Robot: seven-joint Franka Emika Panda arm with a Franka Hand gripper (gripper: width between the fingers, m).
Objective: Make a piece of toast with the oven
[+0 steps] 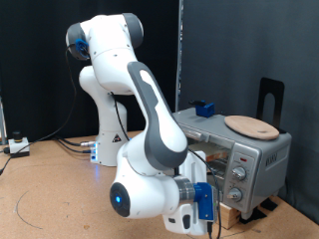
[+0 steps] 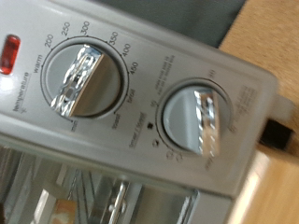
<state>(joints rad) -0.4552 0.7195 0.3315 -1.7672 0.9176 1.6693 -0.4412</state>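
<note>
The silver-grey oven [image 1: 244, 157] stands on a wooden base at the exterior view's right. My gripper [image 1: 209, 200] hovers just in front of the oven's knob panel [image 1: 237, 179], low at its front. The wrist view is filled by that panel: the temperature knob [image 2: 84, 79], the timer knob [image 2: 201, 119] and a red lamp [image 2: 9, 53]. My fingers do not show in the wrist view. A strip of the glass door [image 2: 84, 191] shows beside the knobs. The piece of toast shows as a tan patch through the glass in the wrist view.
A round tan wooden plate [image 1: 251, 125] lies on top of the oven. A blue object [image 1: 205, 107] sits on top of the oven. A black stand [image 1: 271, 100] rises at the far right. Cables [image 1: 70, 144] run over the wooden table near the arm's base.
</note>
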